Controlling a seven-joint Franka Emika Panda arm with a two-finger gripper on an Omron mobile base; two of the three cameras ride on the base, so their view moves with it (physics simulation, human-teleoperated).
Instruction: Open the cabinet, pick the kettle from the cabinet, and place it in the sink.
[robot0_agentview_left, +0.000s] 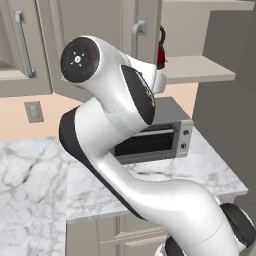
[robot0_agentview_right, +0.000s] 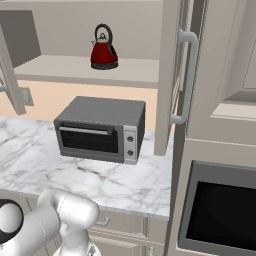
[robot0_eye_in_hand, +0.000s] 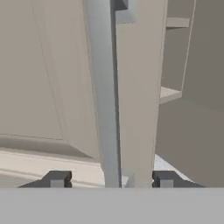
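- My end effector (robot0_eye_in_hand: 111, 179) stood wide open, its two dark tips straddling the long silver bar handle (robot0_eye_in_hand: 105, 87) of the greige wall cabinet door (robot0_eye_in_hand: 43, 74); nothing was gripped.
- The small red dome-shaped kettle (robot0_agentview_right: 104, 50) sat upright on the beige cabinet shelf (robot0_agentview_right: 75, 67), above the grey toaster oven (robot0_agentview_right: 102, 127) on the white marble worktop (robot0_agentview_right: 100, 180).
- Risk: closing off-centre might let the bar slip; swinging the door might bring my arm against the oven.

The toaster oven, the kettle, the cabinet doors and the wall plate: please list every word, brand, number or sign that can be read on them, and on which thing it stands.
No readable text anywhere.
toaster oven: two round knobs, no legible markings.
kettle: plain red body, no label.
cabinet doors: plain panels, silver handle, nothing printed.
wall plate: blank.
robot arm joint cap: small white tick marks and a red dot, not letters or numbers.
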